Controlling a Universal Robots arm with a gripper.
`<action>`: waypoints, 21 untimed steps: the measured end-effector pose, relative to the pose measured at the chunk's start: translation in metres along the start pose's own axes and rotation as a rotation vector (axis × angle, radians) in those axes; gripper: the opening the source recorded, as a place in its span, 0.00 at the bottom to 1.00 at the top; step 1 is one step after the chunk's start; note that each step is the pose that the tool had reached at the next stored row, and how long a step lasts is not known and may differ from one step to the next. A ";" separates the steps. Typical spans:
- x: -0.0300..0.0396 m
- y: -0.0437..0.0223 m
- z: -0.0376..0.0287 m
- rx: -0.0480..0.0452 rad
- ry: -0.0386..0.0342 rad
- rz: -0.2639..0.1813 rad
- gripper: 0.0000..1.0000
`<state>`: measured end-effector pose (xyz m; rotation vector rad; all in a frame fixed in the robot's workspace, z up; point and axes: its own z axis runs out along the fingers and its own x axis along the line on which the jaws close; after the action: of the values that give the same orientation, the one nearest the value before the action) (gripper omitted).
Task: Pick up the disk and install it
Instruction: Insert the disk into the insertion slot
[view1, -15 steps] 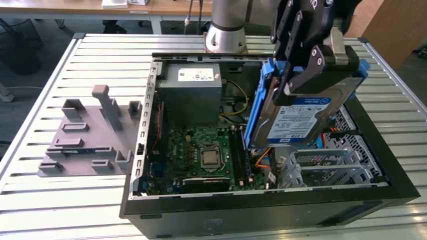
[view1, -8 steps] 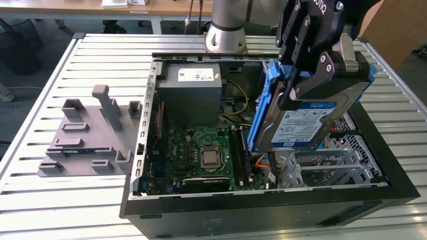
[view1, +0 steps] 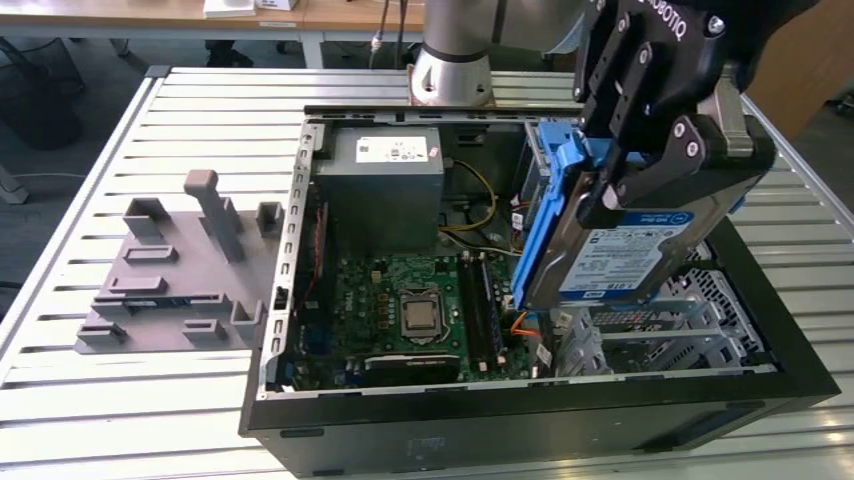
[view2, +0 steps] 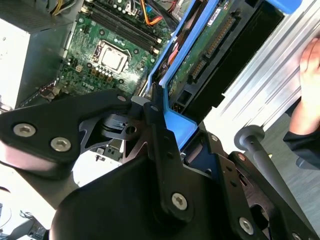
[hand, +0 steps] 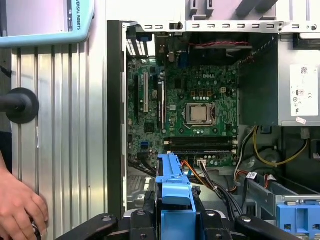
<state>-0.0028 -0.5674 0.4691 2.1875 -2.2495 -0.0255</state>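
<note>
I read the arm as standing behind the open computer case (view1: 283, 300), with its gripper (view1: 667, 185) hanging over the case's drive-cage end. The fingers (view1: 617, 150) pinch the disk (view1: 627, 260) by its blue rails and hold it on edge, tilted, above the case opening. Inside the case, the motherboard (view1: 400, 300) lies flat and the grey power-supply box (view1: 380, 190) sits in the corner nearest the arm's base. A person's hand (hand: 20, 210) rests on the table (hand: 65, 125) beside the case.
</note>
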 end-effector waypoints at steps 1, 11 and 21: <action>0.0007 -0.0010 0.0006 0.0000 0.0001 0.000 0.36; 0.0052 -0.0149 0.0062 0.0000 0.0001 0.001 0.36; 0.0063 -0.0345 0.0112 0.0000 0.0001 0.002 0.36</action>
<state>0.0314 -0.5745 0.4574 2.1853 -2.2515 -0.0254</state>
